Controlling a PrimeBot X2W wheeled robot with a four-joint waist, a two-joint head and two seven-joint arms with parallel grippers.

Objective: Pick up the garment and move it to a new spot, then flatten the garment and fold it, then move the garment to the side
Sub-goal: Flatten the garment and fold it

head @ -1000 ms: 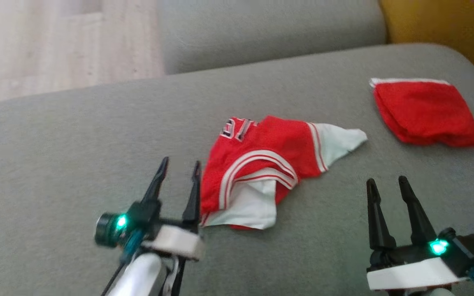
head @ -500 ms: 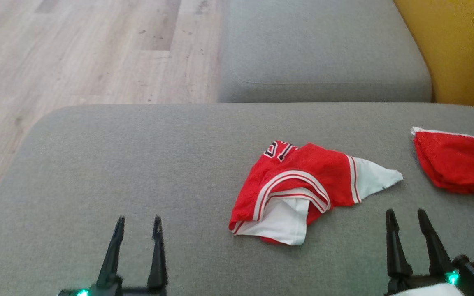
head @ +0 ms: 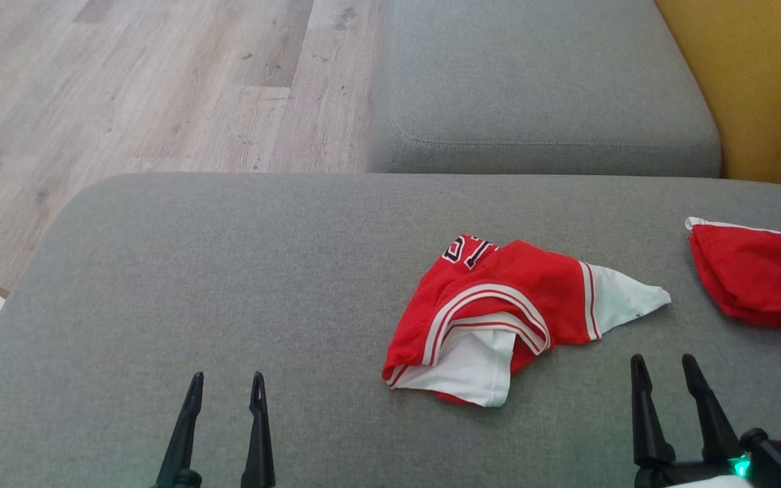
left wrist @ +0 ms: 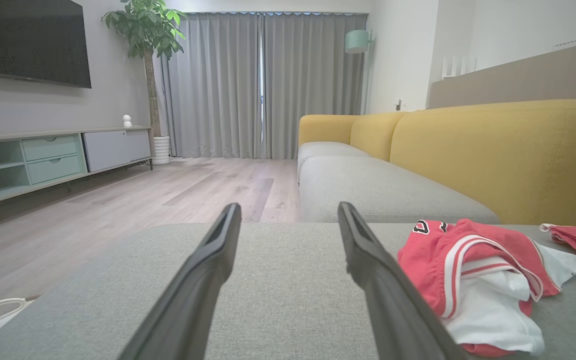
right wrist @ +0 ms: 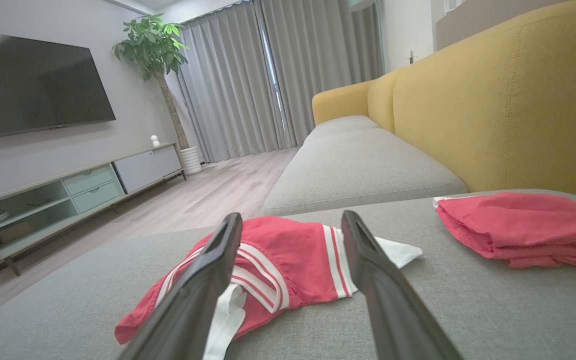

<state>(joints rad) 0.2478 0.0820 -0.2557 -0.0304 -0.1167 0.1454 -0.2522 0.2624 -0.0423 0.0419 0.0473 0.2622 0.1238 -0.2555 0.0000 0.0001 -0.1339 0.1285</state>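
The garment (head: 499, 315), red with white stripes and a white lining, lies crumpled on the grey cushion (head: 228, 285), right of centre. In the left wrist view the garment (left wrist: 473, 270) sits to the right of my fingers; in the right wrist view the garment (right wrist: 278, 270) lies just beyond them. My left gripper (head: 224, 383) stands open near the front edge, well left of the garment, with nothing between its fingers. At the lower right my right gripper (head: 665, 366) is open too, just in front of the garment's white corner.
A folded red cloth (head: 760, 278) lies at the cushion's right edge. A second grey seat cushion (head: 539, 88) sits behind, with the yellow sofa back (head: 763, 81) to the right. Wooden floor (head: 126, 88) lies beyond the left edge.
The head camera has tilted and shifted, so the whole picture moved. Both grippers now show lower in the view, only the fingers of the left one visible. The garment lies as before.
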